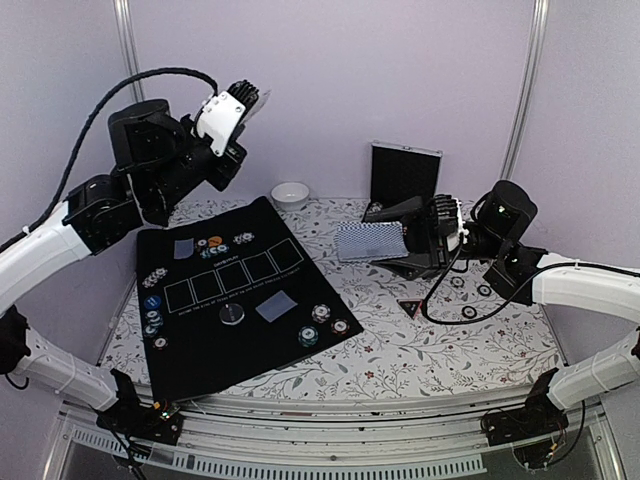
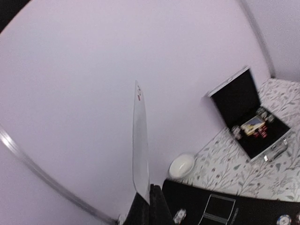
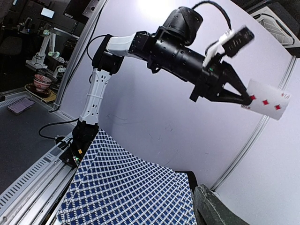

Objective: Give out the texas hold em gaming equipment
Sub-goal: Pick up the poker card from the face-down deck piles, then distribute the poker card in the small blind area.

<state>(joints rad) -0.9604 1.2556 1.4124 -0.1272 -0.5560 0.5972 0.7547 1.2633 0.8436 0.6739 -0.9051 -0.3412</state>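
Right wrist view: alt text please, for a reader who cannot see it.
The left arm's pincer holds one playing card, red diamonds showing, high against a pale wall. A fan of blue-patterned cards fills the foreground.

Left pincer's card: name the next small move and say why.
Probably lower the left pincer, shut on one diamond card, toward the black mat. The card is held high in the air, while the mat's five outlined slots lie empty below; the right pincer holds the fanned cards.
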